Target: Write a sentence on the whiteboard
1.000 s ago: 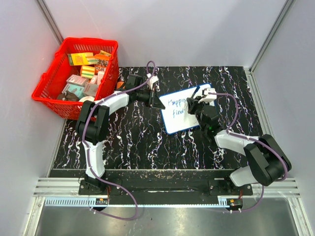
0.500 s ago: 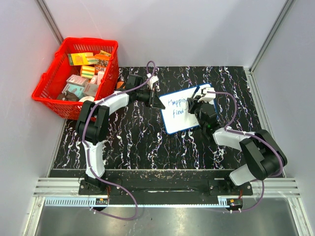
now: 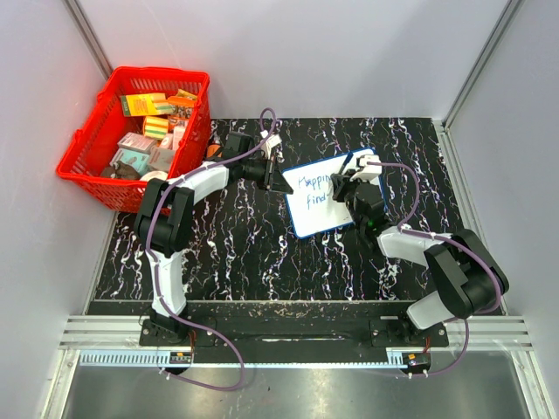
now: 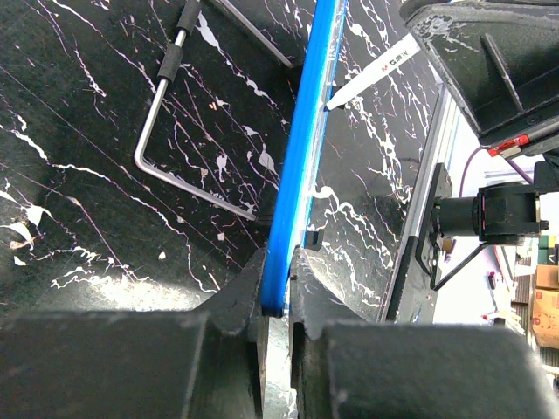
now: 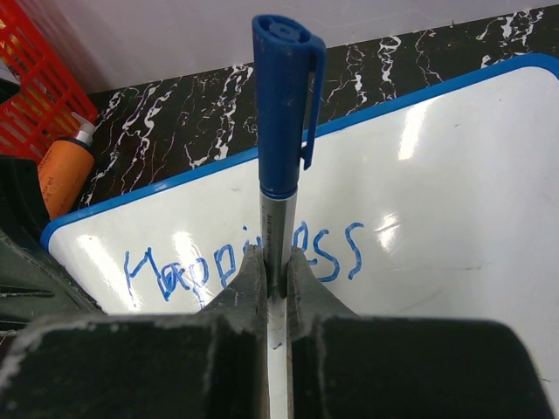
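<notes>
The whiteboard [image 3: 320,218] lies tilted on the black marbled table, its blue rim [image 4: 306,131] seen edge-on in the left wrist view. My left gripper [image 3: 281,182] is shut on the board's left rim [image 4: 278,275]. The sentence [image 3: 312,191] stands in blue in two lines; the right wrist view reads "Happiness" [image 5: 166,275]. My right gripper [image 5: 278,271] is shut on a blue-capped marker [image 5: 281,113], held upright over the whiteboard [image 5: 454,201]. The marker's tip [image 4: 336,100] rests at the board's surface. My right gripper [image 3: 351,187] covers the right end of the writing.
A red basket [image 3: 87,140] full of small boxes stands at the far left. An orange bottle [image 5: 61,175] lies between basket and board. A bent metal rod [image 4: 162,113] props up the board from behind. Grey walls close in the table.
The right arm has shifted slightly, its gripper edging a little farther over the board. The left gripper keeps its hold and has not moved.
</notes>
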You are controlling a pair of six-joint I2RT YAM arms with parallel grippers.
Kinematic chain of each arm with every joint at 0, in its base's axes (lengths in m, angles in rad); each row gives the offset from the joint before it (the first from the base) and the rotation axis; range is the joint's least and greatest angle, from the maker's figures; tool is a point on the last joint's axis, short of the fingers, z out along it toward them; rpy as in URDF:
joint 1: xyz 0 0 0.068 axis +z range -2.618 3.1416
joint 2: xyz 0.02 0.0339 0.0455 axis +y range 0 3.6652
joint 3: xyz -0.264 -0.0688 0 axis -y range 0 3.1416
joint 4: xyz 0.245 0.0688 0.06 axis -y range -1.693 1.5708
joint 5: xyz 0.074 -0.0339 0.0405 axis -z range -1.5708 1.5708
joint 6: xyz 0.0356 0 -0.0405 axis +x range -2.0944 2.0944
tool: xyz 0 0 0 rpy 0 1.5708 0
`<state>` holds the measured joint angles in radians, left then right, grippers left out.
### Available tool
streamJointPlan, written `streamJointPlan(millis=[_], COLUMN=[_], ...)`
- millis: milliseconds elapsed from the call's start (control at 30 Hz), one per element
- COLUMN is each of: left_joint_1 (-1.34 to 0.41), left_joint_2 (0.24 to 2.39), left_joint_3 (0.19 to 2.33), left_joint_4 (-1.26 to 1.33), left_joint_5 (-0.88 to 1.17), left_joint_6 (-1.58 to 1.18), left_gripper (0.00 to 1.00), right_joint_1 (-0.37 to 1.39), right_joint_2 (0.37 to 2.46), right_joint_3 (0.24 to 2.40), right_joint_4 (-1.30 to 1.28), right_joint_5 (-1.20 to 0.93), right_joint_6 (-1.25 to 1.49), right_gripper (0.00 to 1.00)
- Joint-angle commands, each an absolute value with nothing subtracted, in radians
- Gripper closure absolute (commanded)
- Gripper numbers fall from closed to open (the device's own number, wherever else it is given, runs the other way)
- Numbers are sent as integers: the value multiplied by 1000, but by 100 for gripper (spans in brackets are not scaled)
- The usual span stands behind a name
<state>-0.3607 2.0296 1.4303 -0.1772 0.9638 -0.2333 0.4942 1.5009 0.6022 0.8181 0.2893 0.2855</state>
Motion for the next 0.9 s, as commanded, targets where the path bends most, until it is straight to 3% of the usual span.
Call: streamJointPlan(millis=[0,867], left_joint_1=[-394,-399], left_joint_2=[2063,2066], left_joint_3=[1381,1382], left_joint_4=[-253,-252], left_joint_5=[724,723], left_joint_6=[-81,-86], left_gripper=[100,100], right_joint_1=[486,488], right_joint_2=[1499,1444], right_joint_3=[606,558], right_joint_4=[824,776], right_joint_5=[267,295], right_joint_6=[296,282], right_gripper=[100,100])
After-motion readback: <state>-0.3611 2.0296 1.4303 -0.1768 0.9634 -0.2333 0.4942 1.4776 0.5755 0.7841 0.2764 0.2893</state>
